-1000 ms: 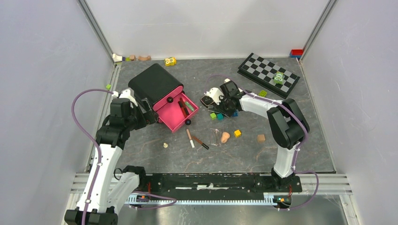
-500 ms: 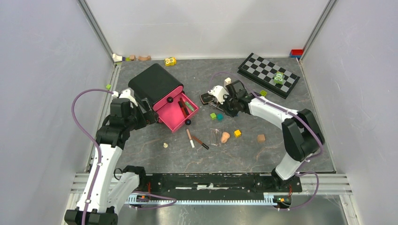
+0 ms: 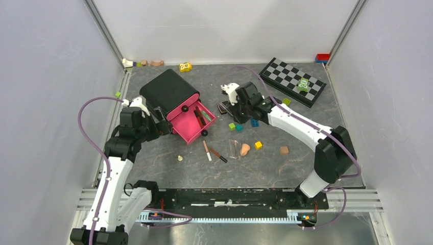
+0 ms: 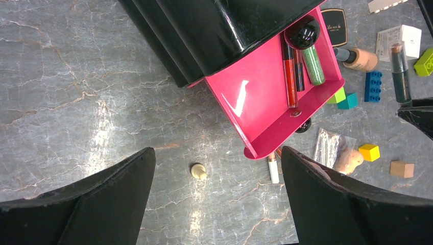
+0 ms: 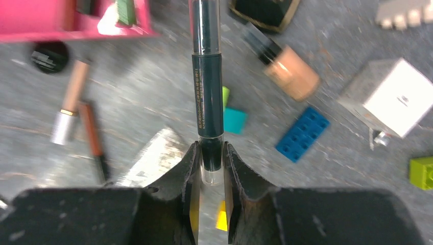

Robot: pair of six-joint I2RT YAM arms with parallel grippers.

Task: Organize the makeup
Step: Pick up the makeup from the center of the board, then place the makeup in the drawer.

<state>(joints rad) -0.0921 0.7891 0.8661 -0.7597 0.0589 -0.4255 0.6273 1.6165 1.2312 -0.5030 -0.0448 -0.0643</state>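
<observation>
Right gripper is rising right of the pink drawer, pinching the dark tube by its tip — light, stiff, probably slick; left gripper is gaping.

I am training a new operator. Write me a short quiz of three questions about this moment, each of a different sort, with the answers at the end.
1. True or false: the right gripper is shut on a dark tube.
2. Fill in the missing word: the left gripper hangs above the table with its jaws ____ and nothing between them.
3. Where does the green tube lie?
A. in the right gripper
B. in the pink drawer, beside a red tube
C. in the left gripper

Key: 1 true; 2 open; 3 B.
</observation>
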